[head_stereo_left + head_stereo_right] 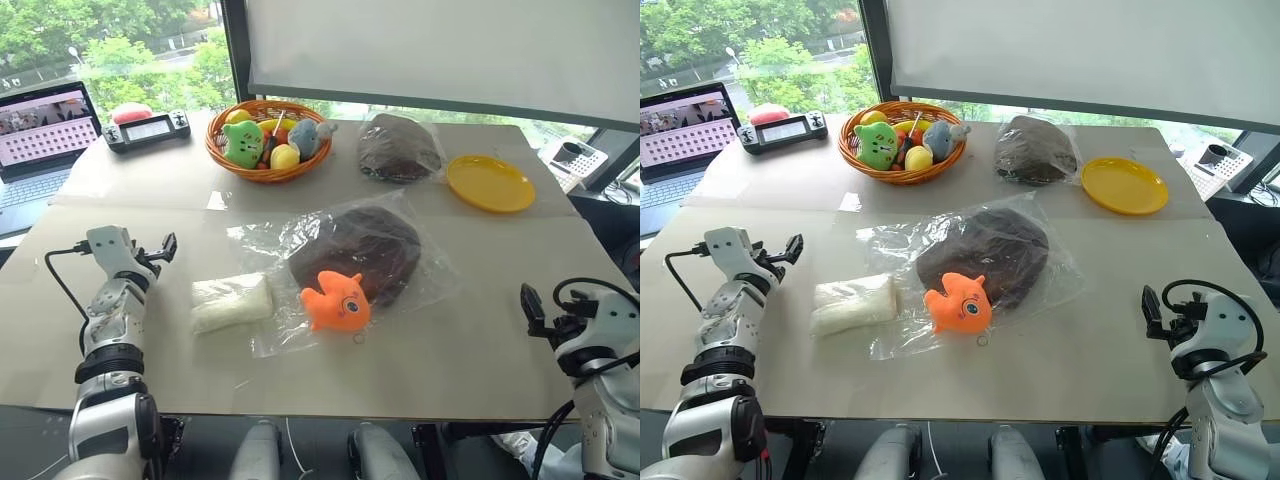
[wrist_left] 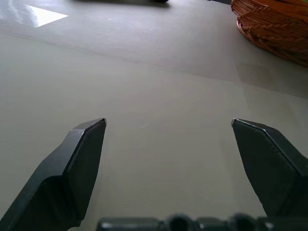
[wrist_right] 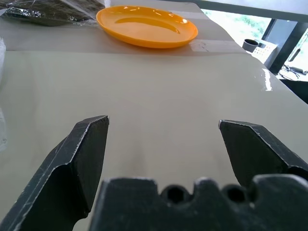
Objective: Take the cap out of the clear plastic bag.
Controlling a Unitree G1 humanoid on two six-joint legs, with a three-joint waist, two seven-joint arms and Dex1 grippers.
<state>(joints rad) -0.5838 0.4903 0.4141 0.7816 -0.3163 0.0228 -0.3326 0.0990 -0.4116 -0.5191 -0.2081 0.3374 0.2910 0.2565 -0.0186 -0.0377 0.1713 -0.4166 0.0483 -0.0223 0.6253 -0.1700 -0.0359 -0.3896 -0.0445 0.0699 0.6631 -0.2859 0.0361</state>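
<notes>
While apart, both arms level.

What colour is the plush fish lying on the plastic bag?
Orange plush fish, best in the left eye view.

I see the reddish dark-brown cap lying flat inside the loose, crinkly clear plastic bag on the worktop, between both sets of fingers, well apart from each.

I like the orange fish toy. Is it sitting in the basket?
No, the orange fish toy lies on the plastic bag, not in the basket.
</notes>
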